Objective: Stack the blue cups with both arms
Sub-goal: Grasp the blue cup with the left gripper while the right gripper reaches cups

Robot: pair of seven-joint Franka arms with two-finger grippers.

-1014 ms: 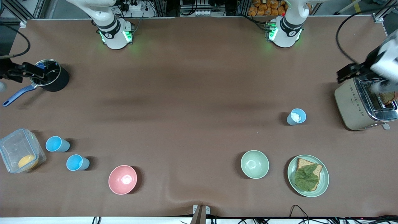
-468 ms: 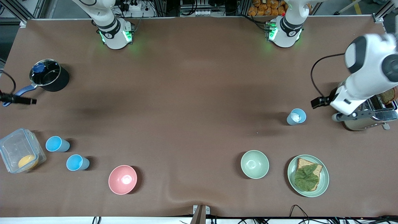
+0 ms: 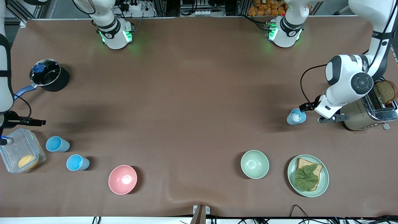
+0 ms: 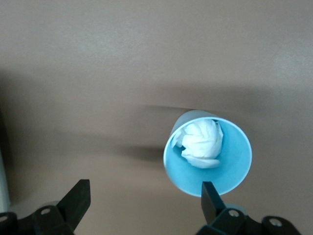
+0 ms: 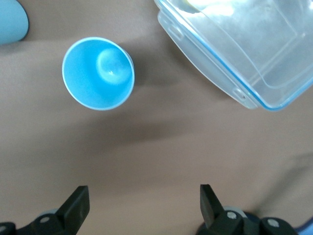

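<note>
Three blue cups stand upright on the brown table. One blue cup (image 3: 297, 116) near the toaster holds a white crumpled wad; in the left wrist view this cup (image 4: 208, 152) lies just ahead of one fingertip. My left gripper (image 3: 332, 118) is open and empty (image 4: 144, 192), above and beside it. Two empty cups (image 3: 57, 144) (image 3: 77, 162) stand at the right arm's end. My right gripper (image 3: 4, 137) is open and empty (image 5: 143, 192), above bare table close to the first of them (image 5: 98, 73). The edge of the other cup (image 5: 11, 20) also shows there.
A clear plastic box (image 3: 19, 151) with a yellow thing in it sits beside the two cups. A pink bowl (image 3: 122, 179), a green bowl (image 3: 254, 164), a plate (image 3: 323, 183) with bread and a leaf, a toaster (image 3: 357, 118) and a black pot (image 3: 49, 75) stand around.
Both arms swung toward the front camera: the left hand came off the toaster to beside the wad-filled cup, the right hand went from the pot to the clear box.
</note>
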